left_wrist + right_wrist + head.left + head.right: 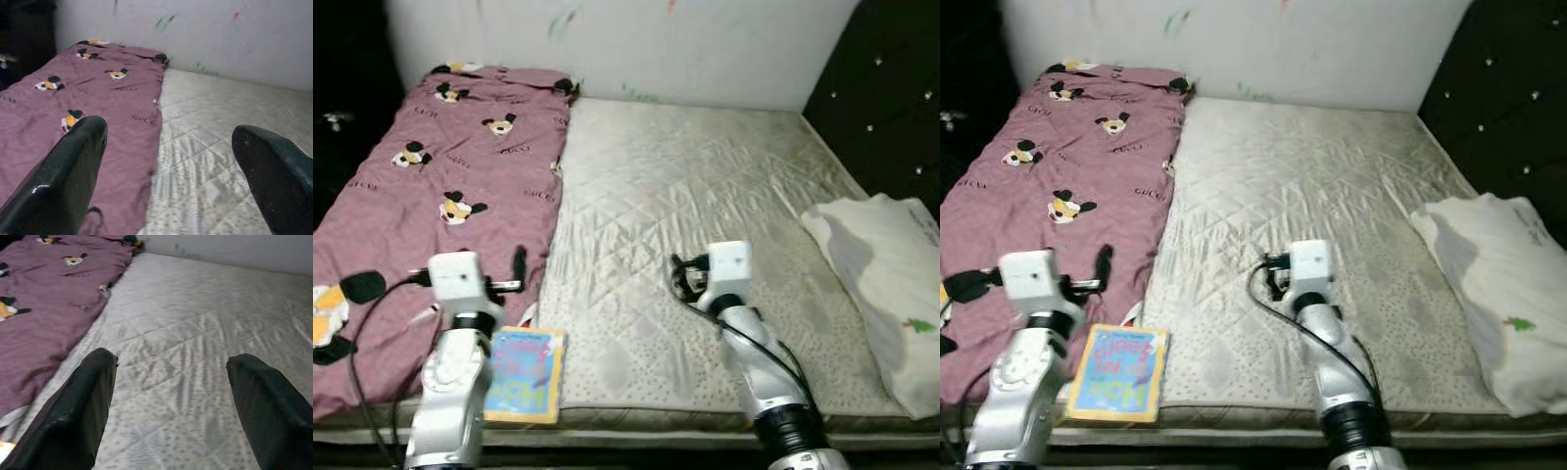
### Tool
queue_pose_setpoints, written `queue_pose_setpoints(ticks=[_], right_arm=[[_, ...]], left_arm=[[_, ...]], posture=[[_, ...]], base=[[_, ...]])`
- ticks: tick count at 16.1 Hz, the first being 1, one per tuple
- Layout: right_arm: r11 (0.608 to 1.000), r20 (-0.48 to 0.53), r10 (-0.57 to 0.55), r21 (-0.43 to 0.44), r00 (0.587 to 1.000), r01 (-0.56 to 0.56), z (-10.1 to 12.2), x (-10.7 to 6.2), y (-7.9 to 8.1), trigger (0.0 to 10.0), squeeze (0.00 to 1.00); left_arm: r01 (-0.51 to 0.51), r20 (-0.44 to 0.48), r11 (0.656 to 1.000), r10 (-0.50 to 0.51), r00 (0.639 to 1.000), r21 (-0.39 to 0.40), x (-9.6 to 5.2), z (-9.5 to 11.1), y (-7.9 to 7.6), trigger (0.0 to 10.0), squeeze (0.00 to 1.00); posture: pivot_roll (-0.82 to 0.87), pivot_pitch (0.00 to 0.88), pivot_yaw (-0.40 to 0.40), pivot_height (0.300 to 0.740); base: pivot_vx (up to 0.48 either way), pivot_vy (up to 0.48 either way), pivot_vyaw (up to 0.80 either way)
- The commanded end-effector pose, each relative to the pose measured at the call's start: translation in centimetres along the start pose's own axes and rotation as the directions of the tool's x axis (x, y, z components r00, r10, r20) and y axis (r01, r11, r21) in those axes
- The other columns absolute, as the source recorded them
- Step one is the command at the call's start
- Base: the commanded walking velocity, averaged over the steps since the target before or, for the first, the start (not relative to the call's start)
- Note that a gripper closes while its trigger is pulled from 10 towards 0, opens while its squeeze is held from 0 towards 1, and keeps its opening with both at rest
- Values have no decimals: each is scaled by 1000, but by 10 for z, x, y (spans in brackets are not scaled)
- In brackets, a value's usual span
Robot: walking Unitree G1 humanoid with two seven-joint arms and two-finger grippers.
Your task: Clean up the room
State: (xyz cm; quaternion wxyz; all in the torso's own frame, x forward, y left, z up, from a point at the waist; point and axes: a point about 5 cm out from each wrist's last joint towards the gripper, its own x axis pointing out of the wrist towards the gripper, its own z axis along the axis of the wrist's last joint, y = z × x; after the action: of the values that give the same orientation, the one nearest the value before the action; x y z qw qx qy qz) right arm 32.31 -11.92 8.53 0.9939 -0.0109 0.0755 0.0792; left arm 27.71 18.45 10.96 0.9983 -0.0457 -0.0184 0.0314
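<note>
A colourful children's book (524,388) lies flat at the front edge of the bed, where the mauve cartoon-print blanket (460,166) meets the beige quilted mattress (705,186). My left arm rises just left of the book. In its wrist view the left gripper (171,132) is open above the blanket's edge, with nothing between the fingers (73,161). My right gripper (171,362) is open too, hovering over the bare mattress near the middle of the bed and pointing toward the wall. A white pillow (886,284) rests on the mattress's right side.
A pale wall (656,49) with small paint marks stands behind the bed. A dark studded panel (891,78) runs along the right side, and dark space lies to the left of the blanket. Wide bare mattress stretches between blanket and pillow.
</note>
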Motion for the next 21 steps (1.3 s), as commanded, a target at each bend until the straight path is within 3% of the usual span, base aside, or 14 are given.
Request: queue_pose_setpoints(ticks=[1,10,12,15,18,21], right_arm=[[999,-2,-37,-9,999,37,-2,-3,-14,10000,0],[1000,-14,-21,-20,1000,20,-4,-3,-10,10000,0],[1000,-13,-21,-18,1000,21,-4,-2,-10,10000,0],[1000,16,-15,-5,1000,15,1,-2,-9,10000,0],[1000,20,-18,-1,1000,18,2,0,-9,10000,0],[1000,7,-15,-4,1000,15,-1,0,-8,10000,0]], left_arm=[[32,0,999,-32,999,-9,0,1,-10,10000,0],[7,0,1000,-7,1000,-12,2,2,-8,10000,0],[-39,4,999,39,999,-16,2,2,-6,10000,0],[-77,1,997,77,997,13,-2,-1,-1,10000,0],[-29,9,998,29,1000,-52,-10,-4,0,10000,0],[-34,-7,998,34,999,-45,-3,-1,-1,10000,0]], posture=[[52,75,-51,740],[51,76,-52,740],[50,71,-53,740],[48,70,-44,740],[48,62,-36,740],[49,55,-35,740]], base=[[0,480,0],[0,480,0],[0,411,0],[0,0,0],[0,0,0],[0,0,0]])
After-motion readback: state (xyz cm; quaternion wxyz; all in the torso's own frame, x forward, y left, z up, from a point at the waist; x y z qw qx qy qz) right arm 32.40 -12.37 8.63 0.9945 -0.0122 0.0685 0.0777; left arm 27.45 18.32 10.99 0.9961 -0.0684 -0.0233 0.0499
